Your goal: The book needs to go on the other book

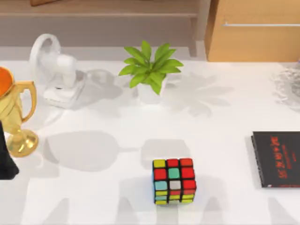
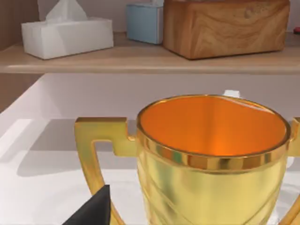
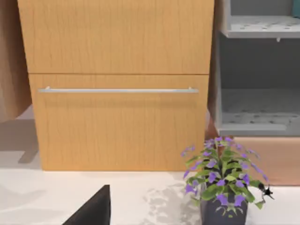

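The other book [image 1: 276, 158], thin and black with red lettering, lies flat at the table's right side, cut off by the top view's right edge. The book is out of view. A dark part of my left arm [image 1: 5, 159] sits at the table's far left edge, just beside the gold trophy [image 1: 16, 117]. The left wrist view has that trophy [image 2: 211, 159] close in front, with a dark piece of my left gripper [image 2: 91, 211] low in the picture. In the right wrist view a dark piece of my right gripper [image 3: 91, 208] hangs over the white table, facing a wooden cabinet [image 3: 117, 84].
A colourful puzzle cube [image 1: 174, 180] stands front centre. A white fan [image 1: 56, 70] and a green plant [image 1: 150, 68] stand at the back. A purple-flowered pot [image 3: 222, 187] stands near the cabinet. A shelf behind the trophy carries a tissue box [image 2: 68, 35], a pale blue box [image 2: 143, 21] and a wooden box [image 2: 225, 26].
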Action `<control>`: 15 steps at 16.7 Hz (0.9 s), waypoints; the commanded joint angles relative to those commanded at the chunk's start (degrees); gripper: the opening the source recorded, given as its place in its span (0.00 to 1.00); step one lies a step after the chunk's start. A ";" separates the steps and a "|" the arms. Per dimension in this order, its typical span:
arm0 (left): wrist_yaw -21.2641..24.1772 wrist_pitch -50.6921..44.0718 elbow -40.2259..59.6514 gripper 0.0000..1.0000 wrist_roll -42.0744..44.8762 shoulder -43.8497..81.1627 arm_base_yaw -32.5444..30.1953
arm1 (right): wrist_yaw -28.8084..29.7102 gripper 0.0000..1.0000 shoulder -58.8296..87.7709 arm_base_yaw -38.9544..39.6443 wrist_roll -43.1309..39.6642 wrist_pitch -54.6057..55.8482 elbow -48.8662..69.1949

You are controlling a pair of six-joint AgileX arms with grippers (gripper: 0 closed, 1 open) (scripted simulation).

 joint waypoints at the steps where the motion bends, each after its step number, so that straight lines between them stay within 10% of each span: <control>1: 0.00 0.00 0.00 1.00 0.00 0.00 0.00 | 0.00 1.00 0.00 0.00 0.00 0.00 0.00; 15: 0.00 0.00 0.00 1.00 0.00 0.00 0.00 | -11.04 1.00 51.17 -12.04 -0.37 14.84 36.24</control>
